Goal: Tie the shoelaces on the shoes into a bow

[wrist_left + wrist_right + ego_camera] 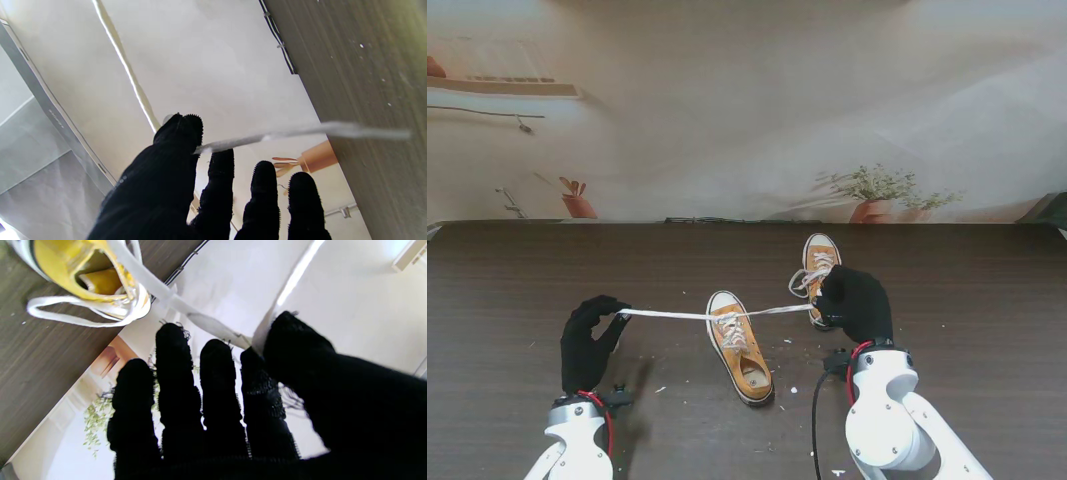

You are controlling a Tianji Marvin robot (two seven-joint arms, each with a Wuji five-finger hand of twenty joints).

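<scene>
On the worktop (517, 300), one shoe (739, 347) lies in the middle between the left hand (589, 342) and right hand (857, 303); the other shoe (819, 262) sits farther from me, just beside the right hand.

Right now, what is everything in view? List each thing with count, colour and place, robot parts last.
near shoe: one, yellow with white sole, table centre.
far shoe: one, yellow, farther from me, right of centre, beside the right hand.
shoelace: one, white, stretched taut from the near shoe out to both hands.
table: one, dark wood-grain, with small white specks.
backdrop: one, pale, printed with potted plants and a shelf.
left hand: one, black glove, pinching a lace end.
right hand: one, black glove, pinching the other lace end.
</scene>
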